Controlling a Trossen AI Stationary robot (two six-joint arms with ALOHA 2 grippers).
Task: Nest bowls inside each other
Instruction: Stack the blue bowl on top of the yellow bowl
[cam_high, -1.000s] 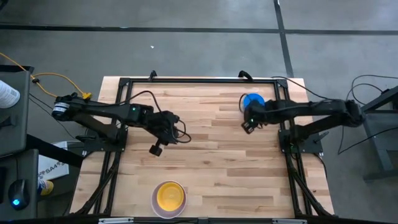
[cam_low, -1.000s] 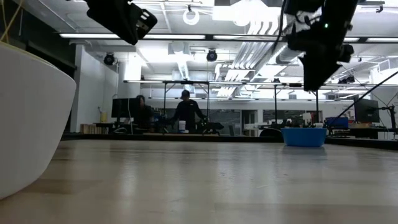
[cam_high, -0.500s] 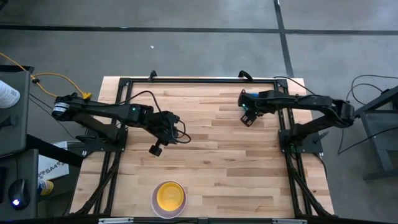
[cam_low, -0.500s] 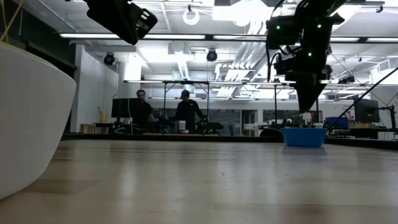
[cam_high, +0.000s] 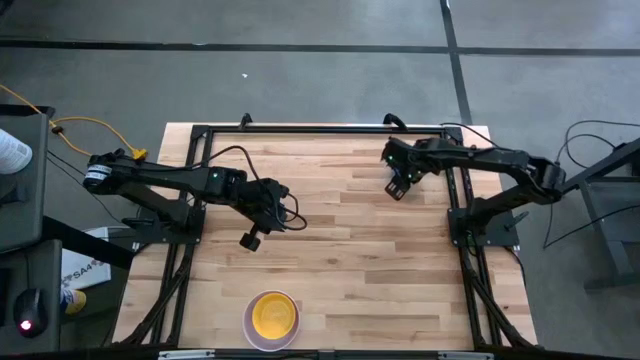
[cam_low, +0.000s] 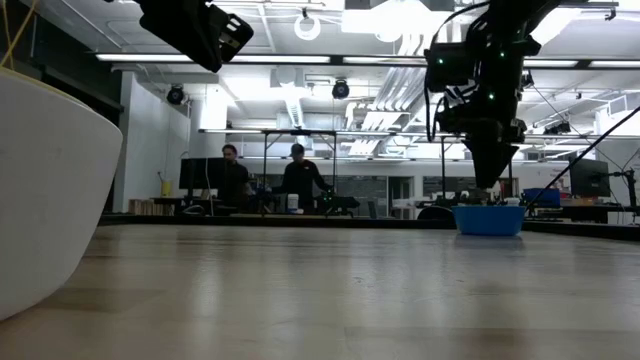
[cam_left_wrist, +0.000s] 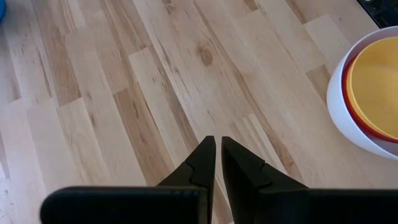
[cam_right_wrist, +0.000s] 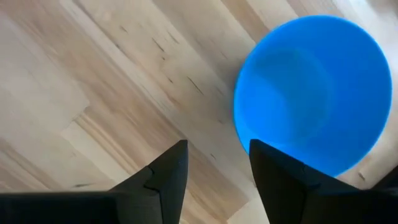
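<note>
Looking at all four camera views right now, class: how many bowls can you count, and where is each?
4. A blue bowl sits alone under the right gripper. The white bowl holds a red bowl and a yellow bowl; more may hide inside that stack.

My right gripper (cam_high: 398, 188) has swung from beside the blue bowl (cam_low: 489, 219) toward the bench's far edge, and my right arm now covers that bowl from overhead. Seen from table height, the open fingers have dropped to just above its rim.
</note>
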